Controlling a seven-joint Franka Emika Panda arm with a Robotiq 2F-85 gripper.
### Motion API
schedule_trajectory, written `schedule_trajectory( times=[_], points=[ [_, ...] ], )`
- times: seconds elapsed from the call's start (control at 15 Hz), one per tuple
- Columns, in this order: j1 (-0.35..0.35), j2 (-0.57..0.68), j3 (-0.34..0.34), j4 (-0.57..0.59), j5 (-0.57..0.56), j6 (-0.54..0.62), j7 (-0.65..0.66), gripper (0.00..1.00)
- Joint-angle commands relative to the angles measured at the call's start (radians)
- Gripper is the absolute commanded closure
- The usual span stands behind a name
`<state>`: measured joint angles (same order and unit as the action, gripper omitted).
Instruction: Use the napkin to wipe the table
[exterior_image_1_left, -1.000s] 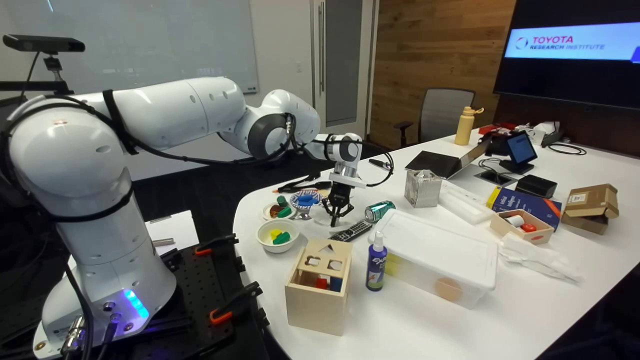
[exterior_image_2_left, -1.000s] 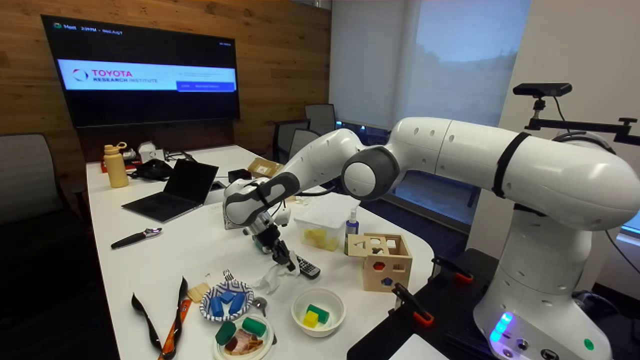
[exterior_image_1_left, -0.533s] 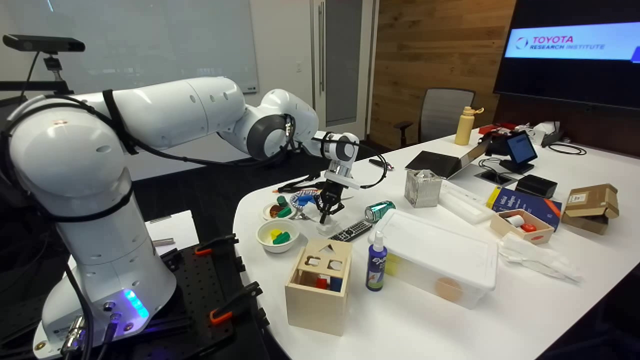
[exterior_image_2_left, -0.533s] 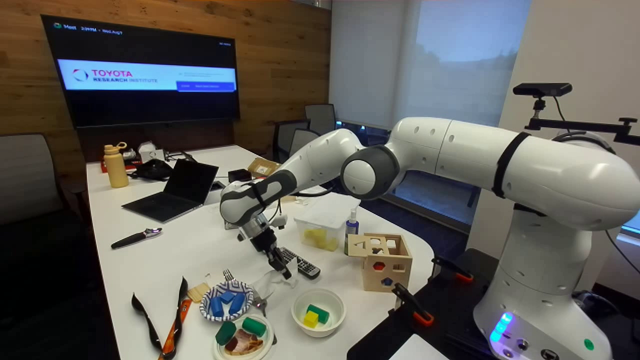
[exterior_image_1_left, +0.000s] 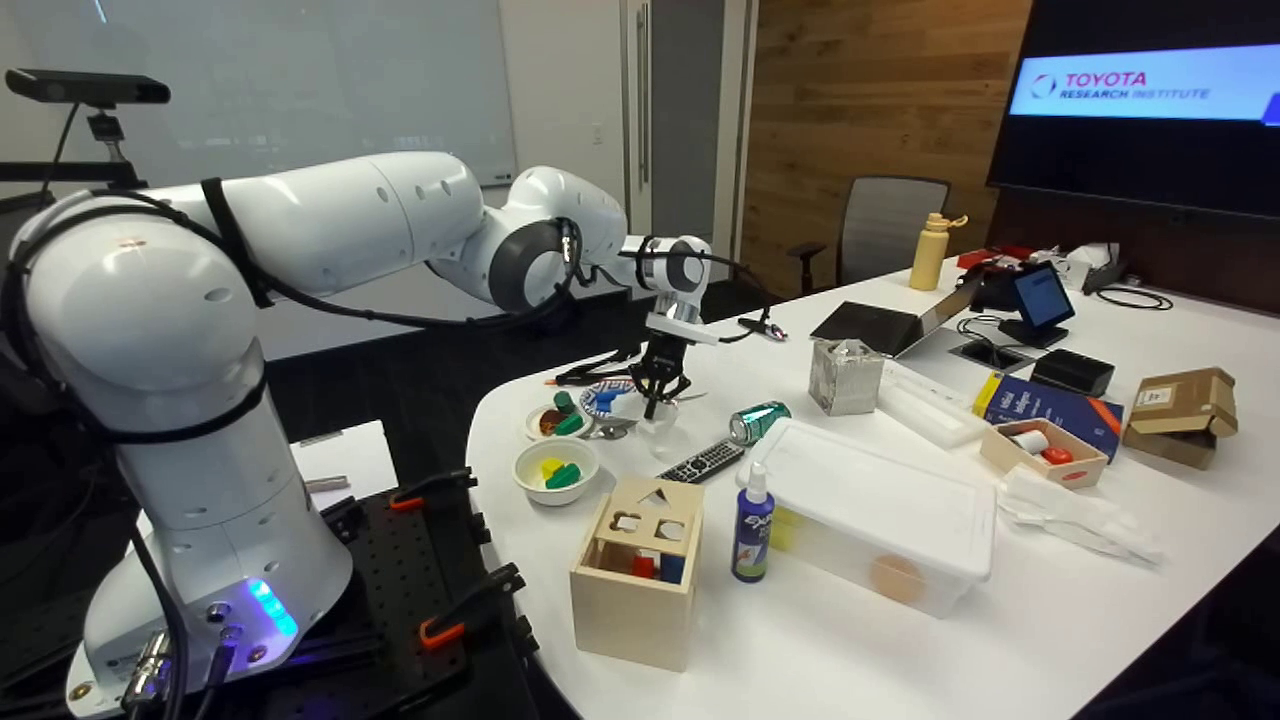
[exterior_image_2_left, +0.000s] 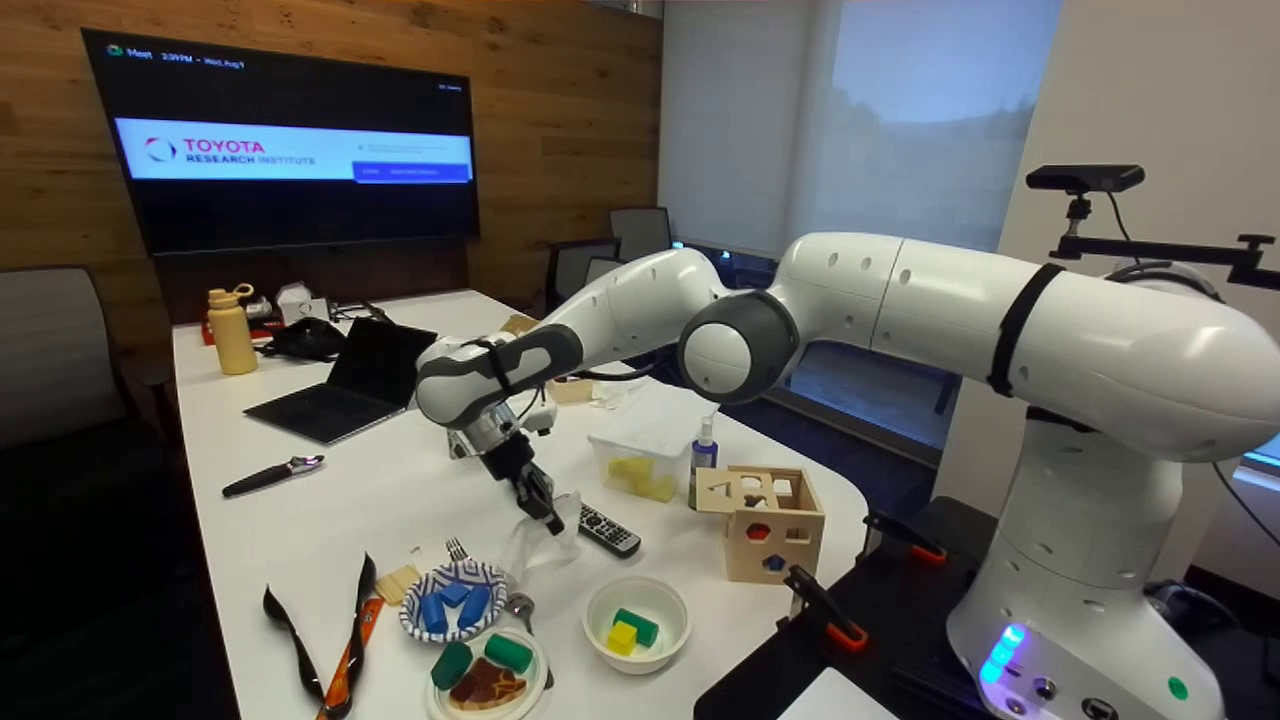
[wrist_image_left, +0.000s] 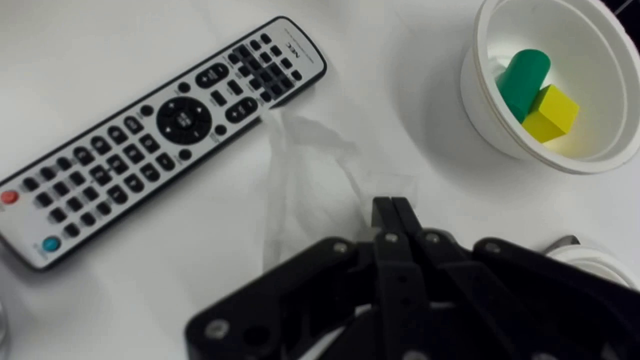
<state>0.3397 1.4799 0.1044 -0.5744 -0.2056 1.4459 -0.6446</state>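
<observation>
The napkin is a thin white crumpled sheet; it hangs from my gripper and shows in both exterior views (exterior_image_1_left: 658, 436) (exterior_image_2_left: 535, 550) and in the wrist view (wrist_image_left: 310, 190). Its lower part is at the table; whether all of it touches is hard to tell. My gripper (exterior_image_1_left: 651, 412) (exterior_image_2_left: 556, 525) (wrist_image_left: 391, 200) has its fingers shut together on the napkin, a little above the white table (exterior_image_1_left: 850, 650) (exterior_image_2_left: 330, 500) (wrist_image_left: 165, 40). The gripped part is hidden between and behind the fingers. In the wrist view the napkin's edge lies close beside the remote.
Near the gripper are a remote (exterior_image_1_left: 703, 462) (wrist_image_left: 165, 135), a white bowl with blocks (exterior_image_1_left: 556, 472) (wrist_image_left: 477, 85), a patterned bowl (exterior_image_2_left: 455, 600), a plate (exterior_image_2_left: 490, 690) and a can (exterior_image_1_left: 759, 422). A shape-sorter box (exterior_image_1_left: 637, 600), spray bottle (exterior_image_1_left: 754, 525) and lidded bin (exterior_image_1_left: 880, 510) stand further off.
My gripper first shifted away from the remote, low over the table, then rose a little. The napkin moved along with it, still held. The other objects have not moved.
</observation>
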Motion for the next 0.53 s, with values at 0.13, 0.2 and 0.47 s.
schedule_trajectory(
  times=[0.13, 0.2, 0.47],
  points=[
    [0.093, -0.003, -0.009, 0.137, 0.008, -0.039, 0.0, 1.0],
    [0.111, -0.004, -0.005, 0.151, 0.014, -0.042, -0.001, 1.0],
    [0.156, -0.004, 0.034, 0.154, 0.084, 0.008, 0.025, 1.0]
  ],
)
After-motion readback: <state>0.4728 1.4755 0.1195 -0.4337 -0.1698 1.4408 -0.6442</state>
